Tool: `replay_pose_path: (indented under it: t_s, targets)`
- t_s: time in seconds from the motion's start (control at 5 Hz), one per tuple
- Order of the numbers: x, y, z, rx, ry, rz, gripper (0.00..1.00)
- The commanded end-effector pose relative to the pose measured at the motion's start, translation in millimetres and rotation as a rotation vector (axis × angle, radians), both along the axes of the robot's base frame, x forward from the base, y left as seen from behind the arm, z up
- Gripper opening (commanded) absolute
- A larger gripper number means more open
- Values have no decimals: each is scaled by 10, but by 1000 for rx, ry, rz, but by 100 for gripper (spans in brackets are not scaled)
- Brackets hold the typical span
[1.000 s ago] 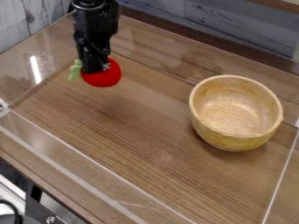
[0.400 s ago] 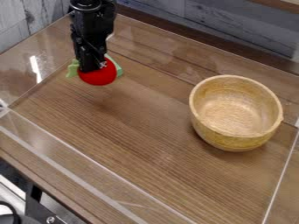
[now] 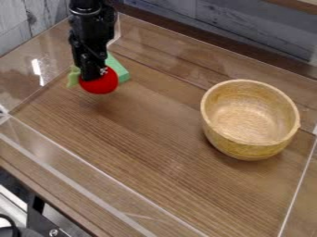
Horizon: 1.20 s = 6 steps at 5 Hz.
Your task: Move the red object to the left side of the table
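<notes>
- My gripper (image 3: 95, 74) points straight down over the table (image 3: 148, 157), a brown wood-grain top edged by low clear acrylic walls.
- The red object (image 3: 99, 81) sits directly under the fingertips, low at the tabletop; I cannot tell whether the jaws grasp it or have let go.
- A wooden bowl (image 3: 251, 118) stands well to the gripper's right.
- Behind the gripper runs a grey plank wall (image 3: 247, 23); I read no writing.

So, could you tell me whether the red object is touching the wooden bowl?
Apart. The camera view shows the red object under the gripper at left, with bare table separating it from the bowl.
</notes>
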State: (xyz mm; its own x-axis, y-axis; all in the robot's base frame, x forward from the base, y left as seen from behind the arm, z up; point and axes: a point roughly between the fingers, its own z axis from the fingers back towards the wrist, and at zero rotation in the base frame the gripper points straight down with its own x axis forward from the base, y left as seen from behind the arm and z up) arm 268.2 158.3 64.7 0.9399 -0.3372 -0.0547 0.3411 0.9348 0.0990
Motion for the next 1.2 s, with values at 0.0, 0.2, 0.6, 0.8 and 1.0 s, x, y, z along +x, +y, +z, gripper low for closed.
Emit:
replay_pose_path:
  t_s: [0.0,0.2,0.6,0.8,1.0]
  targets:
    - [32,122,105,13,-30,14,100]
    - [14,139,119,0,-27,26,100]
    - [-31,154,206,-25,-34,59,100]
    - [-49,172,242,-36,-36,73,100]
    - [-63,190,283,-47,-41,88,100]
